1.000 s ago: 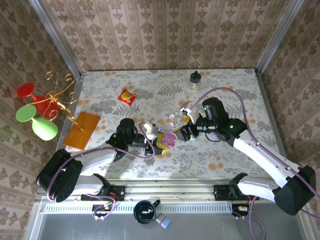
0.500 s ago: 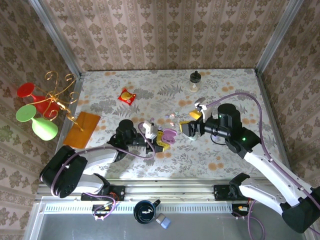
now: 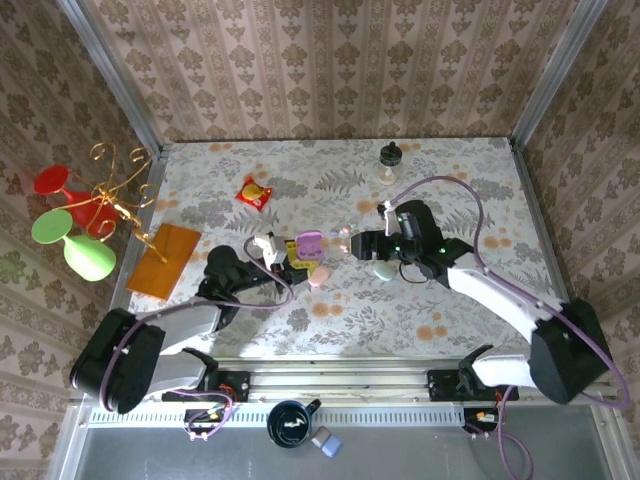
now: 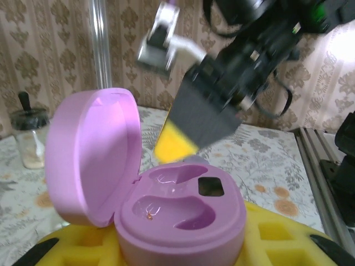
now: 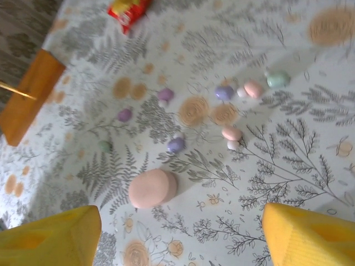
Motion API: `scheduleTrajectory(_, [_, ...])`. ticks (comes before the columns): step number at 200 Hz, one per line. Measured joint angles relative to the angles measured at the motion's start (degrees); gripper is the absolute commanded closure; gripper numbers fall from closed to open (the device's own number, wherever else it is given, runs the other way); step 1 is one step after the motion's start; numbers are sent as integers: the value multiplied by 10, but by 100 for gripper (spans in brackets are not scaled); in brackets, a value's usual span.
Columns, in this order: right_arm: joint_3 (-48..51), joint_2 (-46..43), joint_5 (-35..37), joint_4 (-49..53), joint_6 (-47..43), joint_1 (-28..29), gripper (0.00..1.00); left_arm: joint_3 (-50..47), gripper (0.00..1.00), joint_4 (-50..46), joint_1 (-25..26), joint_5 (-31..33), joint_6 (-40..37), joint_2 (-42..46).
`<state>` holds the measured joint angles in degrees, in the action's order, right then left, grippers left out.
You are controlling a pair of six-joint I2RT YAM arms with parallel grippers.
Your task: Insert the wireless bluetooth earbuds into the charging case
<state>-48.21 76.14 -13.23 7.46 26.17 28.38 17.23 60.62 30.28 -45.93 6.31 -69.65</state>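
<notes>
Left gripper [image 3: 296, 256]: yellow foam pads clamped on the base of the lilac charging case [image 4: 178, 217], one pad on each side. Case sits upright in the grip. Lid [image 4: 90, 151] hinged open and standing up on the left in the left wrist view. The two moulded wells in the base face up.

Right gripper [image 5: 180, 224]: jaws spread wide, yellow pads at the two lower corners of the right wrist view, nothing between them. It hangs above the table [image 3: 450, 180], just right of the lilac case and pointing towards it. In the left wrist view it appears blurred, just beyond the case.

Wireless bluetooth earbuds [image 5: 223, 92]: loose on the table below the right gripper, scattered, all apart from the lilac case. Lilac, pink and mint buds in a small cluster to the far right. More lilac and pink ones nearer. A greenish one off to the left.

Closed pink case [image 3: 320, 275] on the table just near of the lilac case. Mint case [image 3: 383, 270] lies beside the right arm.

Farther out: red snack packet [image 3: 253, 192] at far left, orange flat piece [image 3: 165, 260] at the left edge, dark-lidded jar [image 3: 390, 160] at the far side.
</notes>
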Motion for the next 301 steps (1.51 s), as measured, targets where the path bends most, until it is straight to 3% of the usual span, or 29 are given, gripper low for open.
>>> scheduleTrajectory(27, [-43, 87, 9, -5, 26, 12, 28, -10, 72, -12, -1, 30, -8, 42])
scheduleTrajectory(54, [-107, 173, 13, -9, 40, 37, 40, -31, 74, -19, -13, 54, -9, 61])
scheduleTrajectory(98, [-237, 301, 18, 6, 42, 71, 51, -38, 74, -19, -65, 73, -5, 72])
scheduleTrajectory(122, [-305, 359, 26, 29, 38, 85, 62, -38, 74, -20, -90, 76, -4, 82])
scheduleTrajectory(158, [-391, 434, 30, 68, 33, 95, 65, -38, 74, -20, -103, 79, -2, 91])
scheduleTrajectory(216, [-451, 505, 29, 114, 23, 97, 68, -38, 73, -27, -105, 78, 0, 91])
scheduleTrajectory(301, [-502, 546, 26, 145, 18, 96, 85, -38, 73, -36, -105, 77, 5, 91])
